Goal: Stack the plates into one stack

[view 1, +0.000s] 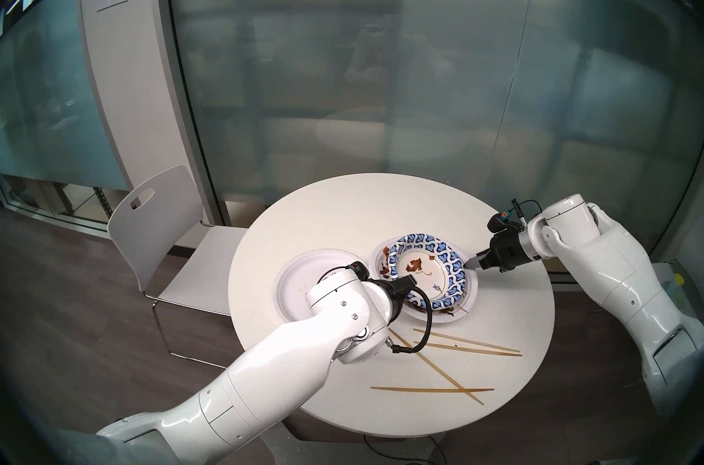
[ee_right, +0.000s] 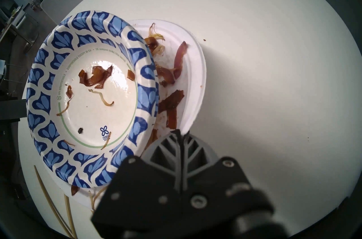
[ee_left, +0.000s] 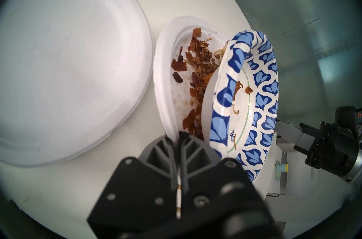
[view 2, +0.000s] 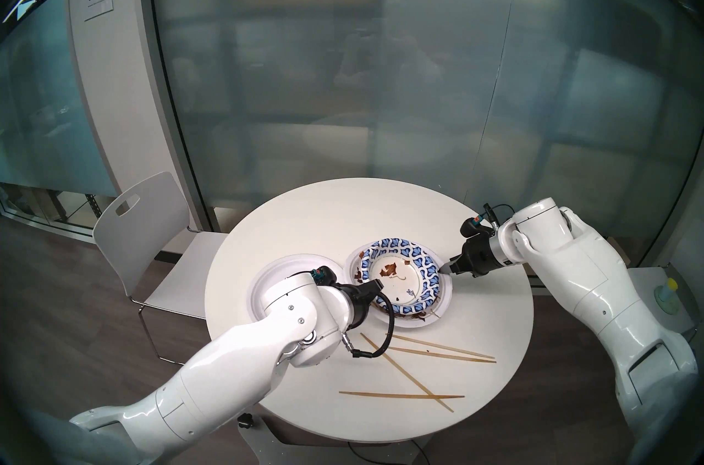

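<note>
Both grippers clamped on the soiled white plate (view 1: 384, 255): left gripper (ee_left: 177, 134) on one rim, right gripper (ee_right: 183, 134) opposite. Blue-patterned plate (view 1: 428, 272) rides between them, tilted. Clean white plate (view 1: 301, 270) sits just beyond my left gripper on the tabletop (view 1: 343, 209). Next, I judge: carry level, lower onto it.

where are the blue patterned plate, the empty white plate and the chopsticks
blue patterned plate (view 1: 455, 264), head left view, on its patterned rim
empty white plate (view 1: 304, 266), head left view, on its bare inner surface
chopsticks (view 1: 430, 390), head left view, mid-length of the nearest stick
</note>
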